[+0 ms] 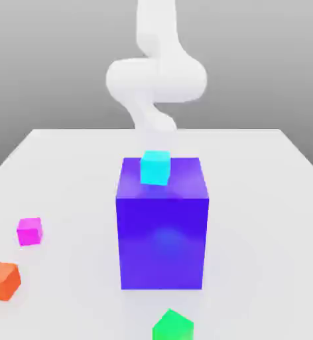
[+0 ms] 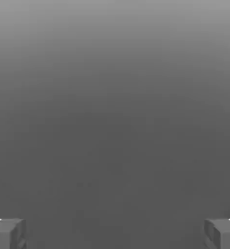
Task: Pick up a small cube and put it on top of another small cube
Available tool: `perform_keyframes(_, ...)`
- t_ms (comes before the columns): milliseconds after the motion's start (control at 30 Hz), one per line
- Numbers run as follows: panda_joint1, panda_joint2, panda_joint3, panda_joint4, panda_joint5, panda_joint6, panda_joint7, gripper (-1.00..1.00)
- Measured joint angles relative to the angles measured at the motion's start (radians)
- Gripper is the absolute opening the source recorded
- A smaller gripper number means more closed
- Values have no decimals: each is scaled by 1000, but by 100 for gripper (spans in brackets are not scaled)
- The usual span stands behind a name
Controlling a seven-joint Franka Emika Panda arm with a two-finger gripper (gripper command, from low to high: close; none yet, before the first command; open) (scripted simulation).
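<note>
We see the gripper (image 2: 115, 234) with its fingers apart, a cyan cube (image 1: 156, 168) atop the blue block (image 1: 162, 242), and magenta (image 1: 30, 232) and orange cubes (image 1: 2, 281) toward the desk's (image 1: 265, 219) near left corner in the exterior view.

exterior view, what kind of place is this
Most likely a physics simulator's test scene: a plain white table under a blank grey backdrop, flat-coloured cubes such as the magenta one, and a robot arm behind a big blue block.
</note>
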Motion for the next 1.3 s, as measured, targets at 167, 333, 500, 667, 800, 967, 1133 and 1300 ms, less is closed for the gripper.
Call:
perform_keyframes(167, -23, 156, -151, -94, -37, 104, -185, 0)
perform_keyframes(333, -45, 305, -312, -186, -58, 206, -375, 0)
perform_keyframes(500, -73, 459, -470, -277, -45, 308, -590, 0)
perform_keyframes(667, -106, 629, -607, -369, 33, 411, -851, 0)
perform_keyframes(800, -200, 778, -623, -433, 182, 488, -1109, 0)
perform_keyframes(967, -369, 935, -405, -406, 462, 578, -1347, 0)
perform_keyframes(1133, -543, 1042, -194, -371, 634, 653, -1481, -100)
perform_keyframes(1300, -564, 1055, -169, -366, 653, 660, -1496, -100)
